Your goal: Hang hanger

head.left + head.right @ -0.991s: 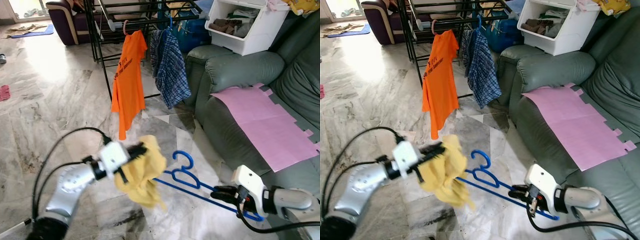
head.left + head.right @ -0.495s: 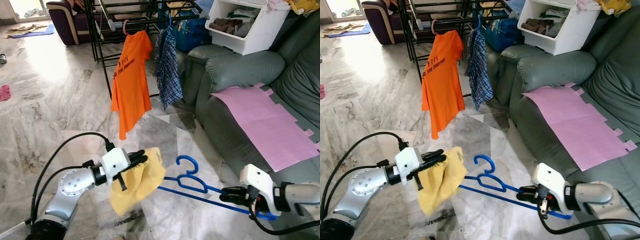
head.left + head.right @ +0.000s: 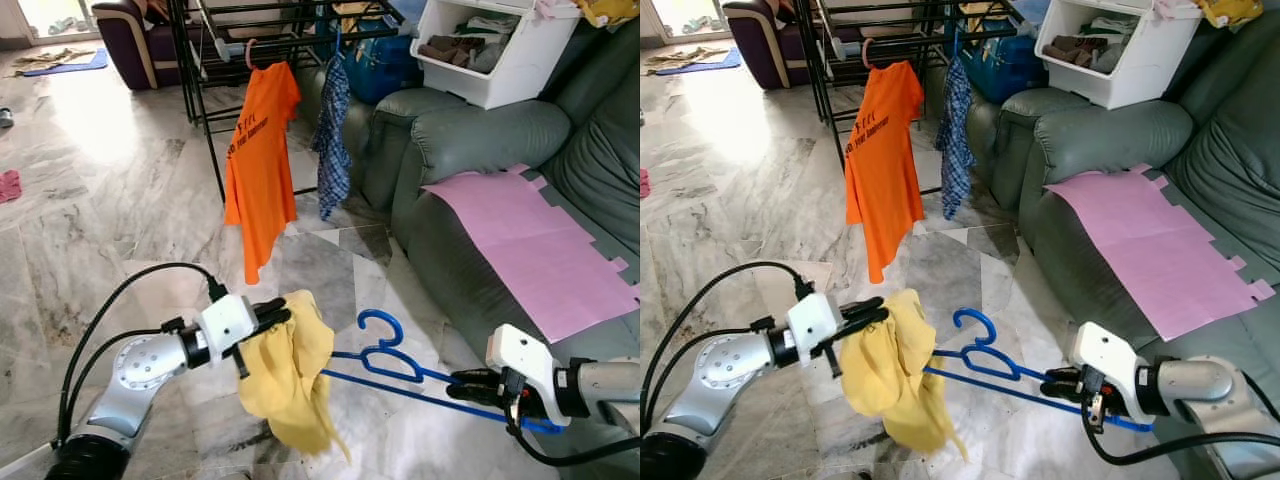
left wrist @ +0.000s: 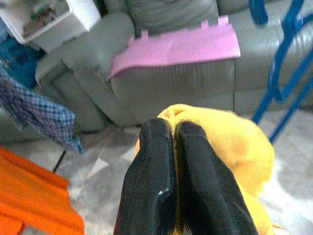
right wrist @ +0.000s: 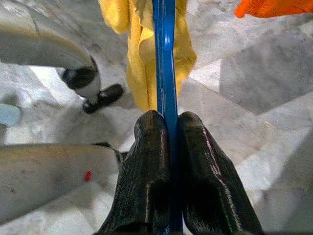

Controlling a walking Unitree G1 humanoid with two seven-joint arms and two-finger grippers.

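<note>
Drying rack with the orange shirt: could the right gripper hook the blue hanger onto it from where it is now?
Probably not yet. The right gripper holds the blue hanger low over the floor, while the drying rack stands farther off across open marble, with nothing between.

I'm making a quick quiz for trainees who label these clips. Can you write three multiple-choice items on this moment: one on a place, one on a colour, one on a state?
1. Where does the orange shirt hang?
A. on the black rack
B. on the sofa
C. on the floor

2. What colour is the hanger that the right gripper holds?
A. pink
B. blue
C. white

3. How is the left gripper?
A. open and empty
B. shut on the yellow cloth
C. shut on the hanger

Key: 1 A, its hook sits on a rack bar; 2 B, the right wrist view shows the blue bar between the fingers; 3 B, the fingers pinch the cloth, which dangles below.
</note>
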